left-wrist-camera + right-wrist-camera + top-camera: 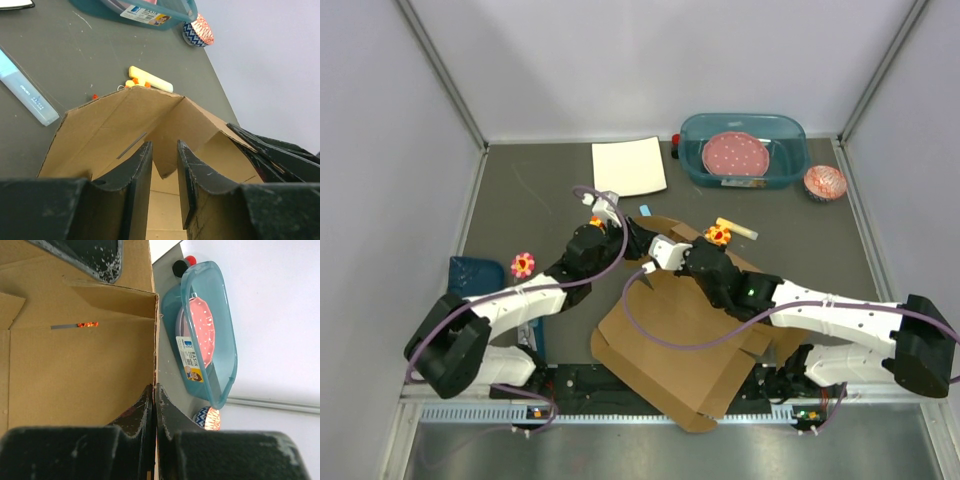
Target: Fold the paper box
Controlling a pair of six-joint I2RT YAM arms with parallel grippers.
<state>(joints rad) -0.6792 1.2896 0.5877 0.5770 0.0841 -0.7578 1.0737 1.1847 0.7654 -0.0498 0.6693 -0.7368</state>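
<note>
The paper box (680,340) is brown corrugated cardboard, lying in the middle of the table with its far walls raised. My left gripper (623,236) is at the box's far left corner. In the left wrist view its jaws (164,146) stand apart, with a pointed inner flap (162,162) of the box (105,130) showing in the gap beyond them. My right gripper (660,252) is at the far wall. In the right wrist view it (155,388) is shut on the upright edge of a box wall (80,370).
A teal tub (742,150) holding a pink plate stands at the back right, with a cupcake liner (825,182) beside it. A white sheet (629,167) lies at the back. A yellow piece (735,230), a marker (27,92) and a flower toy (523,264) lie near the box.
</note>
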